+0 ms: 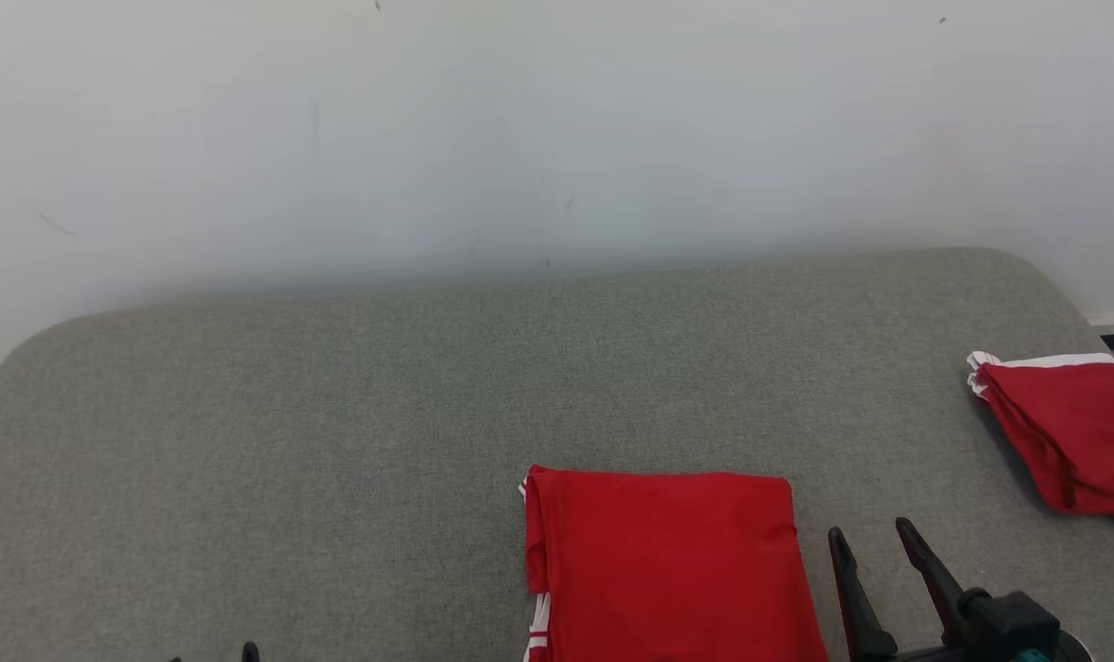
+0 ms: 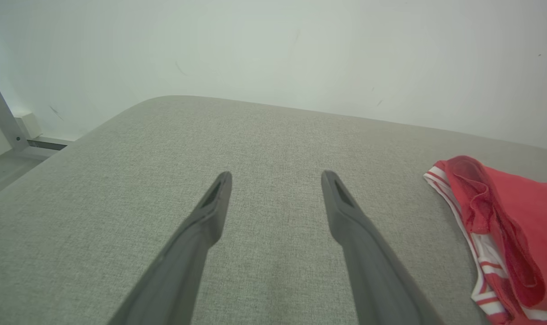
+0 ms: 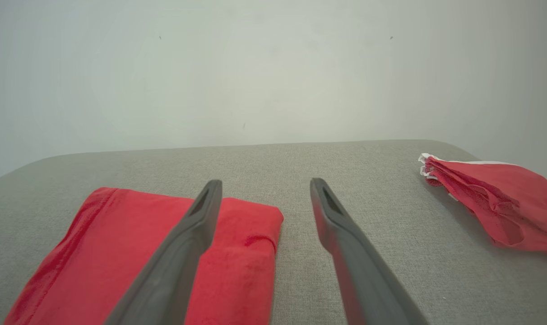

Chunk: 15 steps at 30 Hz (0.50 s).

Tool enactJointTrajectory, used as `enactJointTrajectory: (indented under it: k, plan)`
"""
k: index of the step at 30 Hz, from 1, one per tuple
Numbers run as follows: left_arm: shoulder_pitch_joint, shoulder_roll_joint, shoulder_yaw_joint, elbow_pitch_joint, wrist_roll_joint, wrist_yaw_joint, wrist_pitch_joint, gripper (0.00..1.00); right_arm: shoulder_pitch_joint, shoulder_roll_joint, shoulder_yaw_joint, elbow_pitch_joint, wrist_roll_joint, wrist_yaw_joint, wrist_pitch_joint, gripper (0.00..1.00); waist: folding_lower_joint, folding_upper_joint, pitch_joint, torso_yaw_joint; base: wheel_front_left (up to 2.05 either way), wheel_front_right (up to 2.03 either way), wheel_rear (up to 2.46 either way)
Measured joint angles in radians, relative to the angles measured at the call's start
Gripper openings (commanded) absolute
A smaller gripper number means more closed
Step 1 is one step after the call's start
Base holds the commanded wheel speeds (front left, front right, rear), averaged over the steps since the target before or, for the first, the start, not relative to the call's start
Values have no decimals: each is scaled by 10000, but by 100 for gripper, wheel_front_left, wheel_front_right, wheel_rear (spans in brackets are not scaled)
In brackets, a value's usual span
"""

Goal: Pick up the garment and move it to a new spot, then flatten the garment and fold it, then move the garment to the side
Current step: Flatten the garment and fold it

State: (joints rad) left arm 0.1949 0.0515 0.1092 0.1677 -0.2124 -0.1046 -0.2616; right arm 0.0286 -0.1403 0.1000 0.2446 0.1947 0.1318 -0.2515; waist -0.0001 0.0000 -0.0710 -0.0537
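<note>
Folded red garment lies flat on the grey fabric tabletop, low centre in the head view. Its near part is cut off by the bottom edge, and striped white trim peeks out along its left side.

Right gripper is just right of it, fingers spread wide with nothing between them. In the right wrist view one finger crosses the garment's corner; it is above, not touching.

Left gripper is well to the left over bare fabric, fingers wide and empty. In the head view just their tips clear the bottom edge.

Second red garment, bunched and white-banded, sits at the tabletop's right end, cut off by the frame. Pale wall behind.
</note>
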Motion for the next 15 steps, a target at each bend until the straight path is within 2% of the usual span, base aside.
enactJointTrajectory:
  k: [4, 6, 7, 15]
  plan:
    - [-11, -2, 6, 29, -19, -10, 0, 100, -697, -245, 274, 351, 111, 0, 1258, 100, 0, 0, 46, -64, 0, 0, 0]
    - [-37, -4, -12, 42, -21, -12, 0, 100, -1085, -234, 98, 648, 412, 0, 2491, 100, 1, 1, 64, -60, 0, 0, 0]
    - [-37, -4, -12, 42, -21, -12, 0, 100, -1085, -234, 98, 648, 412, 0, 2491, 100, 1, 1, 64, -60, 0, 0, 0]
    - [-108, -4, -132, 125, -173, -23, 0, 100, -1946, -180, -182, 709, 1053, 0, 7384, 100, 2, 1, 157, 204, 0, 0, 0]
